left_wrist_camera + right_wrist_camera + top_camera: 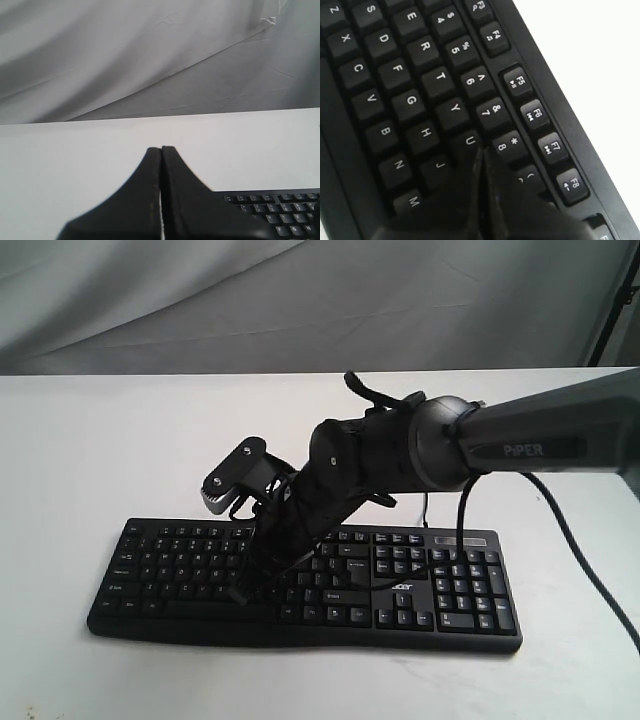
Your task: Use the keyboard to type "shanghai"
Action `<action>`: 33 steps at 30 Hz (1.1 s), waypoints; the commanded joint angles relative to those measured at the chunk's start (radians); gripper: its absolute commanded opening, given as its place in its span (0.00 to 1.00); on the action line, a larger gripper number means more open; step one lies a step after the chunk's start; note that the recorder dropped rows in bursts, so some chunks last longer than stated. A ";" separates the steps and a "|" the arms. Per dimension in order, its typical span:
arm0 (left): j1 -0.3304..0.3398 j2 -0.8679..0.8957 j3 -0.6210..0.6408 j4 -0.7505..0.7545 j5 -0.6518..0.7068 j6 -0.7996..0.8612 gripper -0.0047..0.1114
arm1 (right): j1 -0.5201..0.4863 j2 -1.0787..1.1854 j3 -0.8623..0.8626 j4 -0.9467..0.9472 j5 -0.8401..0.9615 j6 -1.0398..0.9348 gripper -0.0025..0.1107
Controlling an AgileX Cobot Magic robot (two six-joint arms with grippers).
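Observation:
The black keyboard lies across the white table, number pad to the right. My right arm reaches over it from the right, and my right gripper is shut with nothing held. In the right wrist view the right gripper has its closed tip low over the keyboard, between the U, J and 8 keys, hiding the key beneath; whether it touches I cannot tell. My left gripper is shut and empty, above bare table, with a corner of the keyboard beside it. The exterior view does not show the left gripper.
The white table stretches all round the keyboard. A grey cloth backdrop hangs behind it. A thick black arm cable trails over the table to the right of the keyboard.

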 commanded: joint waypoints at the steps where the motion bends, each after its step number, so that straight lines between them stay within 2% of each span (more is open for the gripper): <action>1: -0.006 -0.002 0.002 0.000 -0.006 -0.003 0.04 | -0.006 0.015 0.003 0.012 0.015 0.000 0.02; 19: -0.006 -0.002 0.002 0.000 -0.006 -0.003 0.04 | -0.007 -0.148 0.016 -0.042 0.001 0.006 0.02; 33: -0.006 -0.002 0.002 0.000 -0.006 -0.003 0.04 | -0.026 -0.475 0.291 -0.067 -0.154 0.011 0.02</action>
